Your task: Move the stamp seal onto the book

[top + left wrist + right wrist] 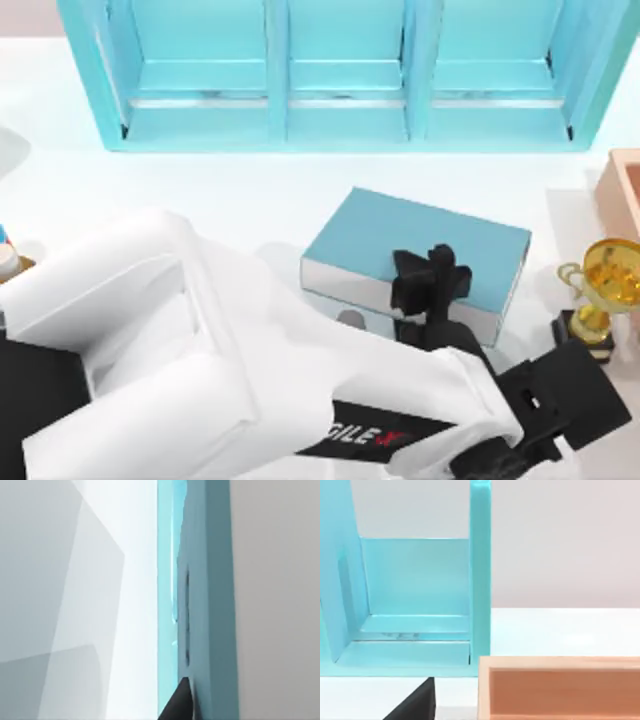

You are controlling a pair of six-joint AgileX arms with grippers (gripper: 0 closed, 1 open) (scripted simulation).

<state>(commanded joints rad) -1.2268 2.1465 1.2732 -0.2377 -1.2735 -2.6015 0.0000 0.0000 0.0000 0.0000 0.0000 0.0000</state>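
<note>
The book (pixel 490 255) lies flat on the table right of centre, teal cover up, its pale spine facing the front. My left arm reaches across from the left, and its black gripper (pixel 430 278) hangs over the front middle of the book's cover. The stamp seal is hidden; I cannot tell whether the gripper holds it. In the left wrist view a dark tip of that gripper (pixel 180 707) points toward the teal shelf unit (pixel 205 600). In the right wrist view a dark tip of my right gripper (pixel 415 705) sits low, facing the shelf unit (pixel 415 610).
The teal shelf unit (pixel 340 130) spans the back of the table. A gold trophy (pixel 605 285) on a black base stands just right of the book. A peach open box (pixel 625 190) (pixel 560 687) sits at the right edge. A small object (pixel 6 258) lies at the far left.
</note>
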